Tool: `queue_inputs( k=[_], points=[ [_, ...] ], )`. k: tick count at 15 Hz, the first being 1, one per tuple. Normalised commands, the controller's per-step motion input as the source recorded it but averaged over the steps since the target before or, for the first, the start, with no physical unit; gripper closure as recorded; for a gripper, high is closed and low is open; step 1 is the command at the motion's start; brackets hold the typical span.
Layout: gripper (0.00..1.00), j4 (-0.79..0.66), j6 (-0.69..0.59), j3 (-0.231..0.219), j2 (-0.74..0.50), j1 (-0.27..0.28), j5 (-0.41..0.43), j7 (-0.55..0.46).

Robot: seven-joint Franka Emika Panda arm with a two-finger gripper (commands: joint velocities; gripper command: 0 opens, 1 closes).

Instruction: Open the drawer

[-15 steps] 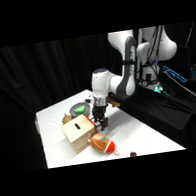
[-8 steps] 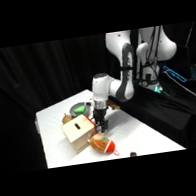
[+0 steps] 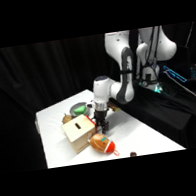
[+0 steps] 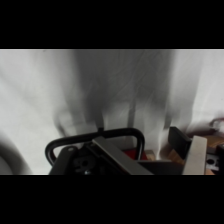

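The robot's gripper (image 3: pixel 104 130) points straight down and sits low over the table (image 3: pixel 142 137), right at the near face of a small wooden box (image 3: pixel 79 132); its fingers are spread wide open. Just below and in front of the gripper lies a round orange-brown stuffed toy (image 3: pixel 99 143), with a red loop (image 3: pixel 112 150) poking out beside it. The drawer itself cannot be made out separately; it appears to sit in the box face nearest the gripper, so a pull would likely run away from the box, toward the robot's base. Behind the box, farther from the gripper, sits a grey bowl-like object (image 3: pixel 79 108) with something green in it
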Motion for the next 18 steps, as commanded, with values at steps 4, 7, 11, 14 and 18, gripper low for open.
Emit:
queue_inputs(
  k=[4,7,11,14,18],
  points=[
    [0.0,-0.41,0.24,0.041,-0.22,0.003,0.023,0.0],
    [0.0,-0.46,0.21,0.055,-0.28,-0.028,0.002,0.01],
    [0.0,-0.45,0.18,-0.002,-0.3,0.023,-0.009,0.03],
    [0.0,-0.4,0.14,-0.003,-0.3,0.0,-0.026,0.03],
    [0.0,-0.27,-0.03,0.015,-0.33,-0.033,-0.045,0.04]
  ],
)
